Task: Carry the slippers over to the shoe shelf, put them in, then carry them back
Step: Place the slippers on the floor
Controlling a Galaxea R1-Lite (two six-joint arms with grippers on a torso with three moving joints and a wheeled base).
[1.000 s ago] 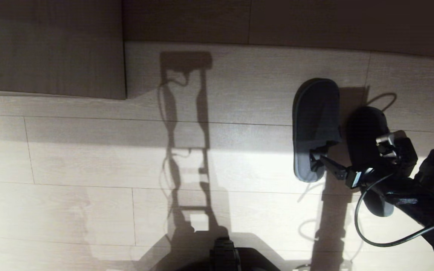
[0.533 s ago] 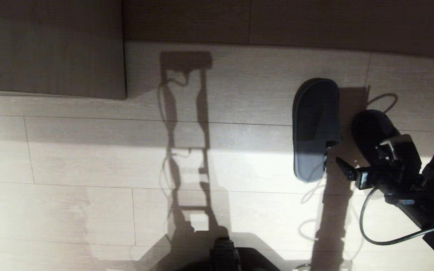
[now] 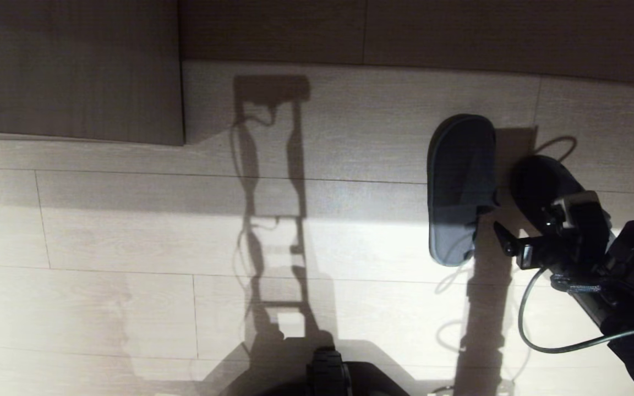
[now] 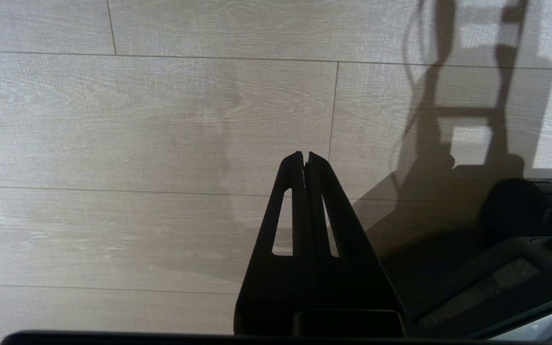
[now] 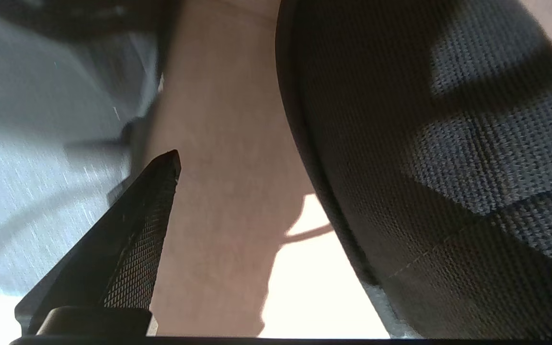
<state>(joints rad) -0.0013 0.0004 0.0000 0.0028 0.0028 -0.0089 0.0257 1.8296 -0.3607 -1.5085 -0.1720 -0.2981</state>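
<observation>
Right end effector (image 3: pixel 520 234) hangs low over the wooden floor (image 3: pixel 130 231) with its fingers spread wide and holding nothing, one finger (image 5: pixel 137 244) lying in the gap between the two slippers (image 3: pixel 460 187). Both slippers rest flat on the floor, side by side. Left end effector (image 4: pixel 304 158) is closed, parked above bare floor.

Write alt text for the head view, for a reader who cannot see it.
Two dark slippers lie side by side on a pale wood floor: the left slipper in full view, the right slipper partly covered by the robot's right hand, which hangs open between them holding nothing. A dark wood-grain panel fills the far left corner.
</observation>
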